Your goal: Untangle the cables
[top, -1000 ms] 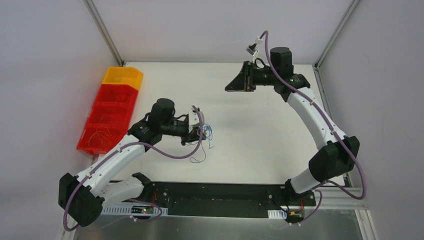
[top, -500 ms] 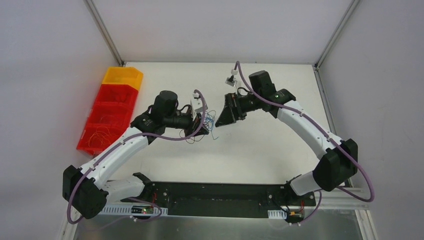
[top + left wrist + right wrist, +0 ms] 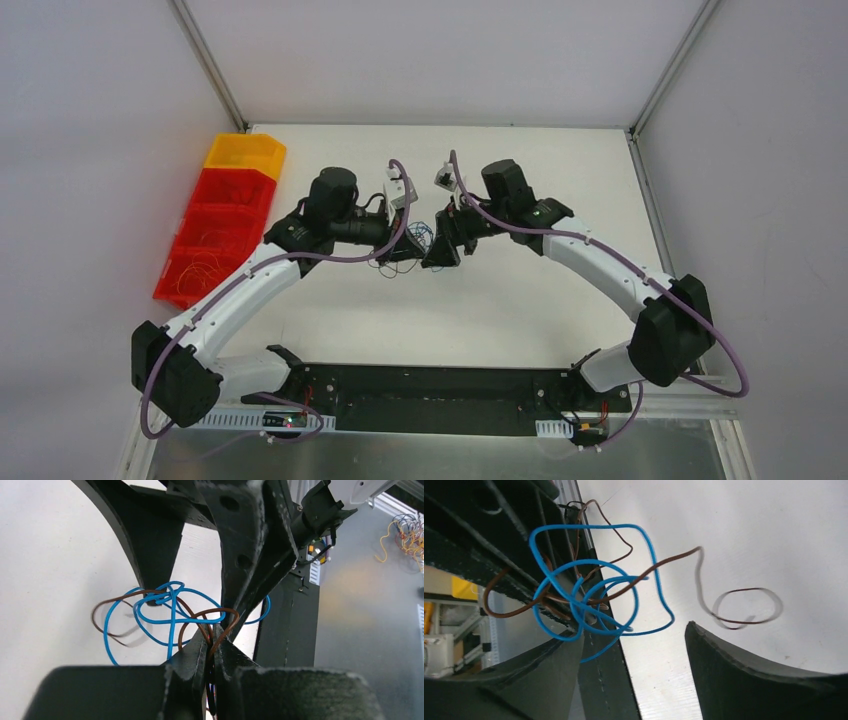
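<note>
The cables are a small tangle of thin blue and brown wires (image 3: 420,238) hanging between the two grippers above the white table (image 3: 520,300). My left gripper (image 3: 402,250) is shut on the tangle. In the left wrist view its jaws (image 3: 214,636) pinch a brown wire (image 3: 210,612), with blue loops (image 3: 167,605) just beyond. My right gripper (image 3: 438,250) is open and faces it. In the right wrist view the gripper (image 3: 629,640) has its fingers apart just below the blue loops (image 3: 589,592). A brown wire end (image 3: 744,605) curls free to the right.
A row of red bins (image 3: 215,235) with a yellow bin (image 3: 245,155) at its far end stands on the table's left edge. The nearest bin holds loose thin wires (image 3: 195,272). The arms' black base plate (image 3: 450,395) runs along the near edge.
My right arm has swung from the far side of the table down and left to the tangle. My left gripper has moved a little back and right with the cables.
</note>
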`<state>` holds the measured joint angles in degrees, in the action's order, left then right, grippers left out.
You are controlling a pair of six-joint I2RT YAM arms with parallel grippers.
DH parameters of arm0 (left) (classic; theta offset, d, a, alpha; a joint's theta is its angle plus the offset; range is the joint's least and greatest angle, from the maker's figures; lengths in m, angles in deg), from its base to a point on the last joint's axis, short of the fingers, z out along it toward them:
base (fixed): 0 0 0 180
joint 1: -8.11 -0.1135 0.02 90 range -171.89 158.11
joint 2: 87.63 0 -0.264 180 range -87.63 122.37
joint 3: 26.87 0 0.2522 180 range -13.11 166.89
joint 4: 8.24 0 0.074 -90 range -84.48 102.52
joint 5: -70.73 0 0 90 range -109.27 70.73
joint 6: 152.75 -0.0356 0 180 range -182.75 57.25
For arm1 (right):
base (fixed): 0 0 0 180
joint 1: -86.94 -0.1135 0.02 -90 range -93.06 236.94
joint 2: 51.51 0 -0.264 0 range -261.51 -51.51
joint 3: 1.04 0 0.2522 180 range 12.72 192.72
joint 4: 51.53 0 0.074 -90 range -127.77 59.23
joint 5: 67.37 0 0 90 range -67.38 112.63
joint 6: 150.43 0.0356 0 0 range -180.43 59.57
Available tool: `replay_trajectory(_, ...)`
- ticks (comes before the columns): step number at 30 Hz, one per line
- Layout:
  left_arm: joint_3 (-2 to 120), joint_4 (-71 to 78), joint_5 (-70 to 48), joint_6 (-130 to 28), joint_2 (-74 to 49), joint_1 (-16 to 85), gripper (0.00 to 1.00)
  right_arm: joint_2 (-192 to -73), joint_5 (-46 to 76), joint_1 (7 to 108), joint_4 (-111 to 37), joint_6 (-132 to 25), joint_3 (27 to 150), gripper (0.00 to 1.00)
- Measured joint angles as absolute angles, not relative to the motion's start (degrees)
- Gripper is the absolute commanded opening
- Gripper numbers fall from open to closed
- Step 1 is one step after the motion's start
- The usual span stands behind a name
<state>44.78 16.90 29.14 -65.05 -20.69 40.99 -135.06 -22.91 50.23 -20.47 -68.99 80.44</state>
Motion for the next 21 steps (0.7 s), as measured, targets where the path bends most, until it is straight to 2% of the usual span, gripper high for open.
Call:
replay_trajectory(1, 44.87, 16.85, 29.29, -64.92, -20.65, 40.90, 0.00, -135.04, -22.80, 49.81, -21.24, -69.47, 80.07, 0.56)
replay_trajectory(4, 44.98, 16.74, 29.07, -64.81, -20.38, 40.23, 0.00, -134.71, -22.85, 48.81, -24.04, -70.13, 79.61, 0.31)
replay_trajectory(8, 45.55, 15.98, 27.80, -64.86, -20.30, 39.55, 0.00, -133.12, -22.94, 48.07, -26.55, -70.13, 79.31, 0.00)
replay_trajectory(16, 47.29, 21.82, 30.18, -66.39, -23.09, 38.76, 0.00, -130.43, -12.88, 50.51, -28.19, -71.68, 76.97, 0.00)
replay_trajectory(21, 50.03, 28.33, 30.27, -68.99, -26.18, 37.12, 0.00, -130.56, -4.86, 55.41, -25.48, -71.37, 77.01, 0.00)
